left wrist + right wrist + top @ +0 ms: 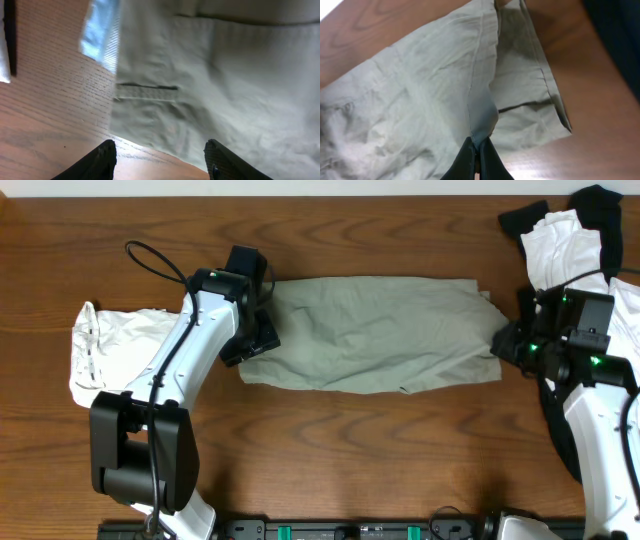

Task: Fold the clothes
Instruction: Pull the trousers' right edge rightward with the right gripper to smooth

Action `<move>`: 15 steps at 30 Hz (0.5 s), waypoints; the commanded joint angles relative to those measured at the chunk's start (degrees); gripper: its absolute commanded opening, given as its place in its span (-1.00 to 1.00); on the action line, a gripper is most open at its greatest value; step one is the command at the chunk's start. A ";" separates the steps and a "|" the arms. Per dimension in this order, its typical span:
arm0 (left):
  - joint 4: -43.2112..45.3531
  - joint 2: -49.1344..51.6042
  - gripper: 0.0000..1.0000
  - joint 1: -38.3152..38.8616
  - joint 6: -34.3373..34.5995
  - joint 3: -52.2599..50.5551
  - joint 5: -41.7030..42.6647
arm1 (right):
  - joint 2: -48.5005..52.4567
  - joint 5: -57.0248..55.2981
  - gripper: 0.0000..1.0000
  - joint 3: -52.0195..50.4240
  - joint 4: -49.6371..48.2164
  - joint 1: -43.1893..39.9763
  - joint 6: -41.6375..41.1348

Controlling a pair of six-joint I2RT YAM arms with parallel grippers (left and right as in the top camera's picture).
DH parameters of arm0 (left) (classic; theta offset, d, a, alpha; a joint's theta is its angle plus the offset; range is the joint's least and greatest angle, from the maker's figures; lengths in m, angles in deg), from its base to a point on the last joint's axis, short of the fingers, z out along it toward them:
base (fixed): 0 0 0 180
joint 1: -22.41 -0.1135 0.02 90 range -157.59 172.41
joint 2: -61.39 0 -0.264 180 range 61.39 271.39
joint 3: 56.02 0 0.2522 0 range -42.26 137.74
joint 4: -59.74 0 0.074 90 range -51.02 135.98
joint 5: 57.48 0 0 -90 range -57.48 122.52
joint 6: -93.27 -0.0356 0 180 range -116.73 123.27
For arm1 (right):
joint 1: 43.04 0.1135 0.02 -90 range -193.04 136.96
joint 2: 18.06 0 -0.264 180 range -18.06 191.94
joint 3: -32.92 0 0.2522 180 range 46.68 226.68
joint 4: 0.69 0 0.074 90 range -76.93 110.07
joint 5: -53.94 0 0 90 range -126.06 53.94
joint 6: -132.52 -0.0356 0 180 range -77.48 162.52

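**Green cloth pinched at one end, ready to fold**

Green cloth lies flat and long across the middle of the brown worktop. It is spread out wide, which I think is so it can be folded over neatly. It has lots of little wrinkles.

The right claw is at the right end of the green cloth. Its two fingers are pressed tight together, and a small bit of the cloth is squeezed between them. The cloth rises up into a little peak where the claw pinches it. I think it holds that end so it can lift it and carry it across to the other side.

The left claw is at the left end of the green cloth. Its fingers are apart, about half way open, and nothing is between them. The edge of the cloth sits just past the fingertips. I cannot tell if the claw touches the cloth. It looks ready to grab that end or hold it down.

A white cloth lies by the left arm, near the green one. A white and black pile sits in the far right corner, close behind the right arm. I think these wait there so they do not get in the way.
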State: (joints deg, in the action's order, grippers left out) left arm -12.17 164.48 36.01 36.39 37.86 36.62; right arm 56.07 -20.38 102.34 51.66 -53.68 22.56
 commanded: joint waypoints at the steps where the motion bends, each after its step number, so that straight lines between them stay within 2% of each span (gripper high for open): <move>1: -0.37 -0.28 0.18 -0.13 -0.90 -0.20 -0.90 | -0.35 -6.56 -0.97 -0.20 3.15 0.15 0.26; 15: -0.98 -0.28 0.19 -0.13 -2.08 -0.20 -0.92 | 5.42 -17.53 -0.97 -0.28 12.50 0.15 0.24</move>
State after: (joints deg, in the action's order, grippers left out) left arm -12.78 164.48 36.01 34.88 37.86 36.62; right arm 60.68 -32.99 102.31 63.14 -53.68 22.58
